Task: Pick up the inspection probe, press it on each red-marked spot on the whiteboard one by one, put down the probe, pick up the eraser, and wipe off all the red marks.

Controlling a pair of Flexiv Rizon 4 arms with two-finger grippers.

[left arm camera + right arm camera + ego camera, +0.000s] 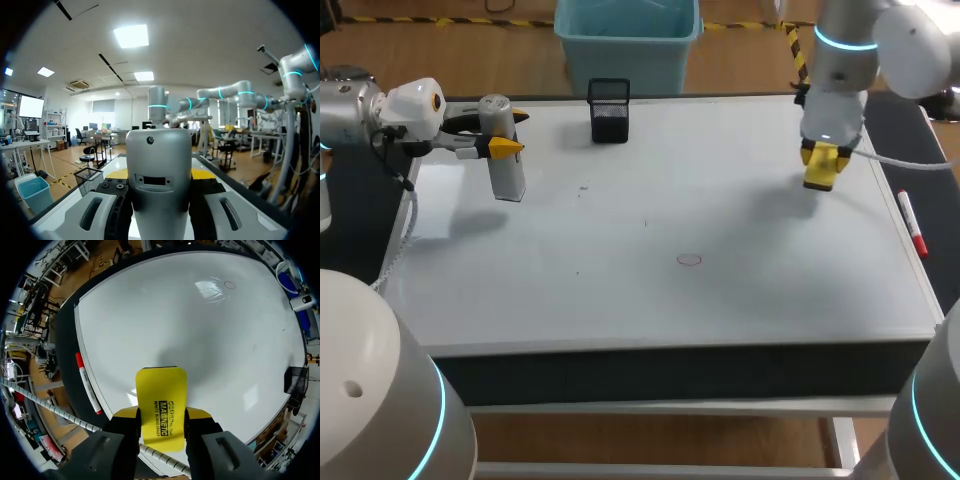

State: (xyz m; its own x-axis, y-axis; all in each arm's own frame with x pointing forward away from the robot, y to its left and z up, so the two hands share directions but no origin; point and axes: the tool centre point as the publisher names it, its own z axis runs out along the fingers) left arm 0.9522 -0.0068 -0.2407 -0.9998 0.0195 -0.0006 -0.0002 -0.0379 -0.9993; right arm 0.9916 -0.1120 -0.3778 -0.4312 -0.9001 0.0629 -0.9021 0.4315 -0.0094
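My left gripper (508, 133) comes in level from the left and is shut on the silver inspection probe (506, 165), which stands upright over the whiteboard's (740, 210) far left corner. In the left wrist view the probe (159, 190) fills the space between the yellow fingertips (116, 173). My right gripper (823, 160) points down over the board's far right part, shut on the yellow eraser (820, 172), and the eraser (161, 405) shows clamped between its fingers (199, 414). One small red circle mark (690, 260) lies near the board's middle front, also visible as the red mark (230, 284).
A black mesh pen holder (609, 110) stands at the board's far edge, right of the probe. A red marker (912, 225) lies on the dark strip along the board's right edge, also seen as the marker (86, 382) beside the right gripper.
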